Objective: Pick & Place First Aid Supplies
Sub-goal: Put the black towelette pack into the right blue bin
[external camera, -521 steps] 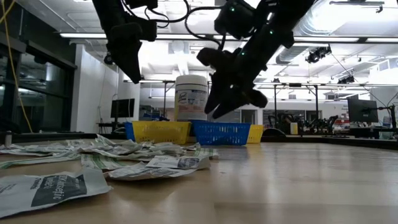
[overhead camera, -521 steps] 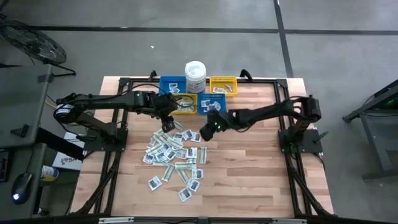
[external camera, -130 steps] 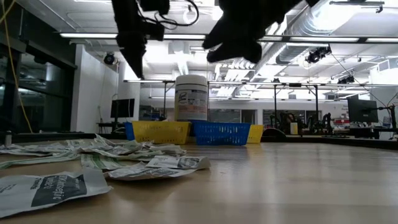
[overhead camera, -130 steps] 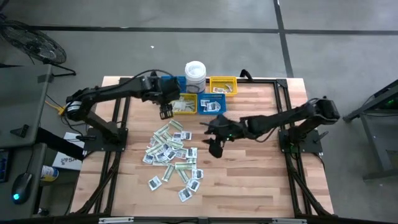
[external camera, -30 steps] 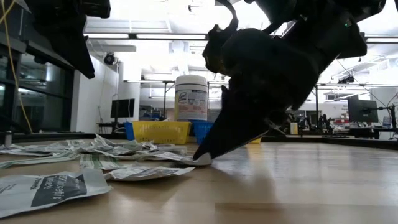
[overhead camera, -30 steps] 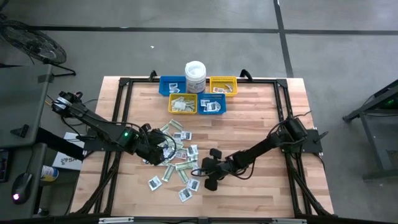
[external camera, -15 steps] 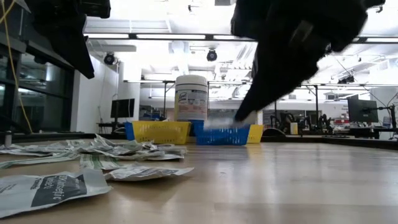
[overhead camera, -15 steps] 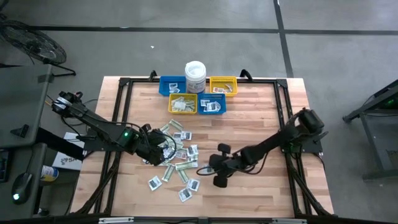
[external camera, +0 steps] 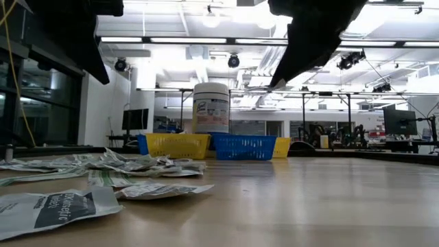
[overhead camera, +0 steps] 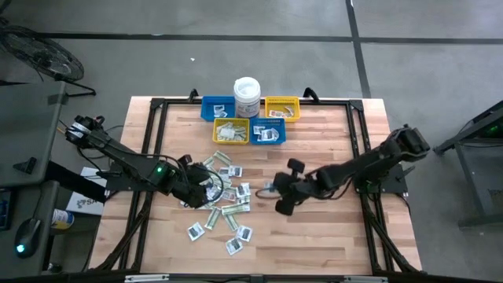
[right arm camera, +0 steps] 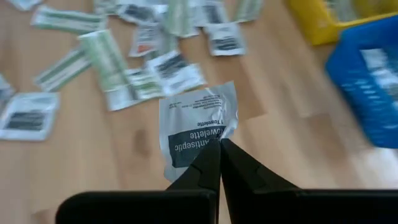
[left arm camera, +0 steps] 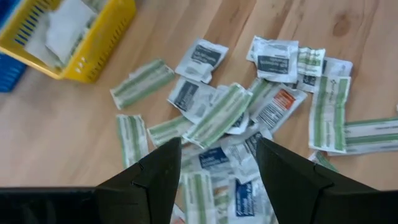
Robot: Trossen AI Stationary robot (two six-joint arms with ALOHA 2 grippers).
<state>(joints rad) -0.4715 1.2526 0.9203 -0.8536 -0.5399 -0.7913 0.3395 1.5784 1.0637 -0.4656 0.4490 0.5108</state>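
A wooden table [overhead camera: 330, 236] seen from above, with two dark robot arms reaching in from either side. The right gripper [right arm camera: 217, 151], near the table's centre, has its fingers clenched on the edge of one antiseptic towelette packet [right arm camera: 196, 127]: a square, white, slightly crumpled paper sachet with a dark printed band across its lower half, held clear above the wood. The rest of the first aid packets [overhead camera: 220, 200] lie in a loose heap at about nine o'clock from that gripper, a mix of white squares with dark print and longer pale green-and-white strips, overlapping at all angles. The left gripper [left arm camera: 217, 163] hangs over the heap with its fingers spread apart, grasping nothing. At twelve o'clock along the far edge stand blue bins [overhead camera: 214, 108], yellow bins [overhead camera: 281, 105] and a white lidded tub [overhead camera: 247, 93].
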